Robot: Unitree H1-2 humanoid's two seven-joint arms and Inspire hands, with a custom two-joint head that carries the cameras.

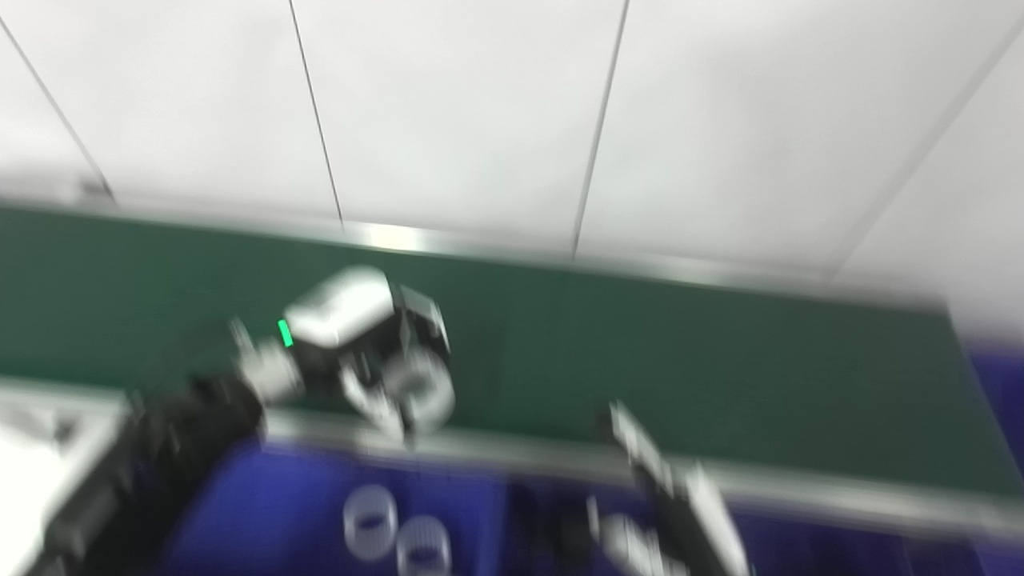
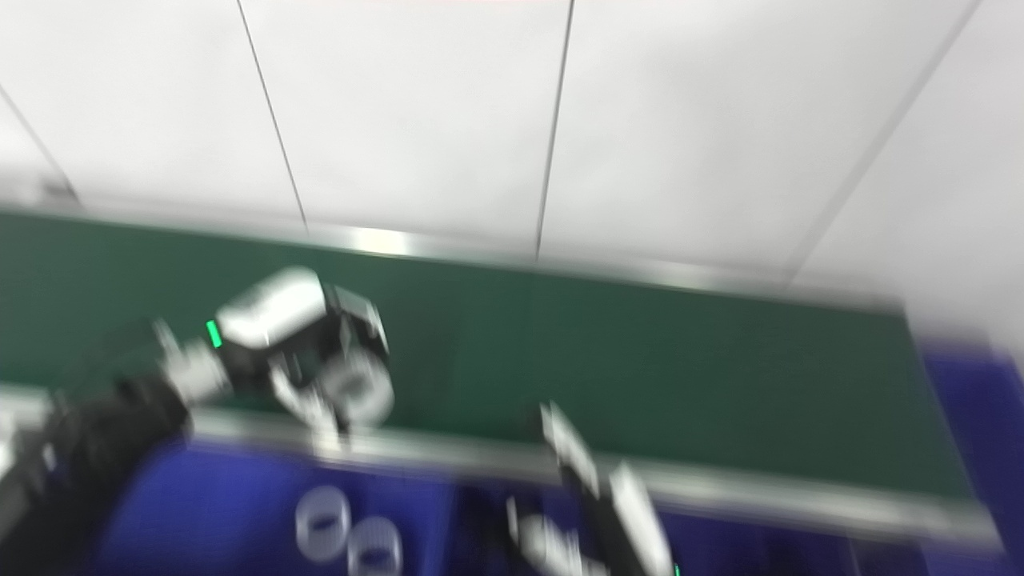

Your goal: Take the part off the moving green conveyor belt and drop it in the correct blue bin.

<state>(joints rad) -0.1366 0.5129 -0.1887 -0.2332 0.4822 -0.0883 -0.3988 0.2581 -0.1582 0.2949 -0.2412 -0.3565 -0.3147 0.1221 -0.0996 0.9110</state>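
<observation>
Both views are motion-blurred. My left hand (image 1: 376,344) hangs over the near edge of the green conveyor belt (image 1: 680,360), its fingers closed around a pale ring-shaped part (image 1: 424,388). Below it, a blue bin (image 1: 272,512) holds two similar clear rings (image 1: 396,532). My right hand (image 1: 664,504) sits low at the near rail, fingers pointing up toward the belt, holding nothing I can see. The same left hand (image 2: 308,336) and ring (image 2: 360,388) show in the right eye view.
A metal rail (image 1: 800,488) runs along the belt's near side. A second blue bin (image 1: 1000,384) lies past the belt's right end. White panelled wall (image 1: 480,104) lies beyond. A white object (image 1: 32,464) sits at far left.
</observation>
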